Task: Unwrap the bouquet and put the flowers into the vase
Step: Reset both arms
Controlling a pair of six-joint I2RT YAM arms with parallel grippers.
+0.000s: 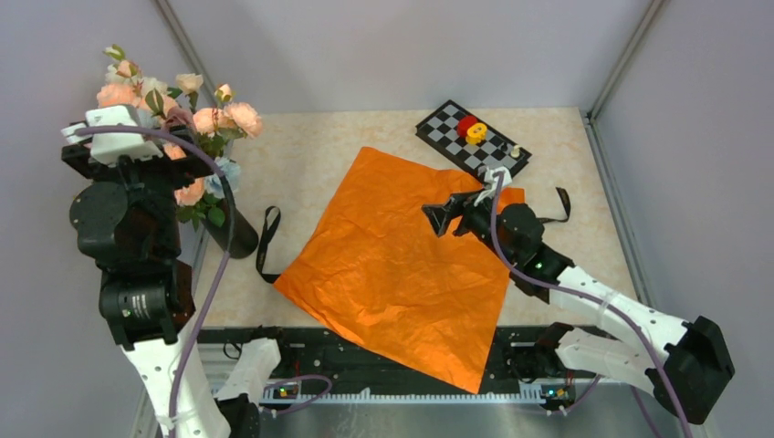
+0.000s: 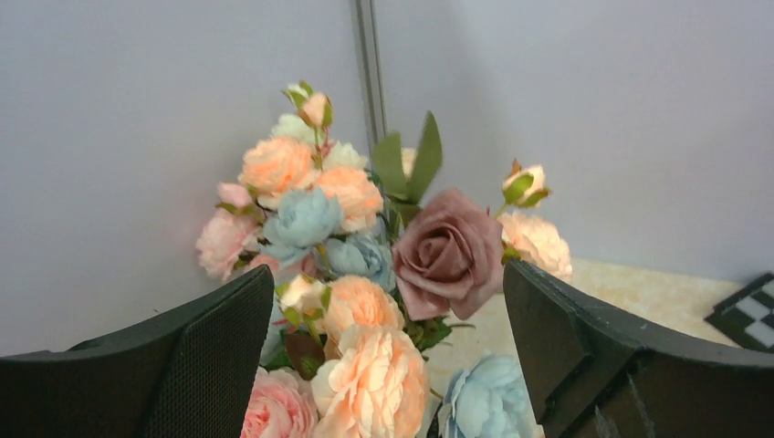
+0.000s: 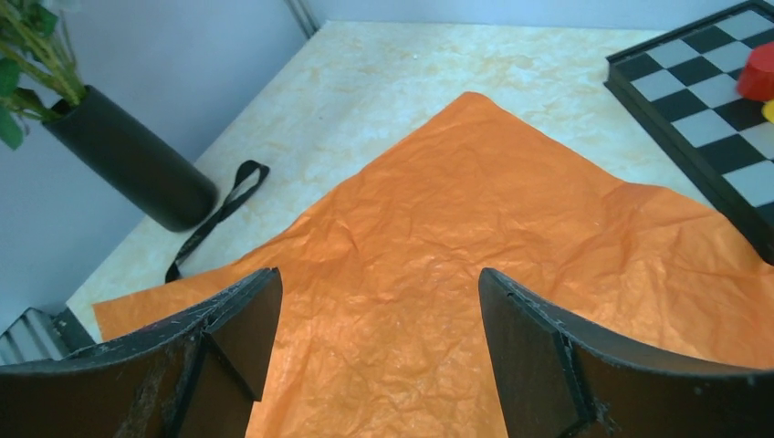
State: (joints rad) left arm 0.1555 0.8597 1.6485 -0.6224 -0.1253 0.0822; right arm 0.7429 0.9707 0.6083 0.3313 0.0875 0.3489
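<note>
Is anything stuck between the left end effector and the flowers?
No, nothing visible. The open left end effector faces the flowers directly, and they already stand in the vase. The orange paper lies flat, off to the side.

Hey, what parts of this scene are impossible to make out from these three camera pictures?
Top view: the vase has its mouth hidden by the flowers.
Left wrist view: the vase is hidden entirely under the flowers.
Right wrist view: the top left edge cuts off the flowers; the right edge cuts off the chessboard.
</note>
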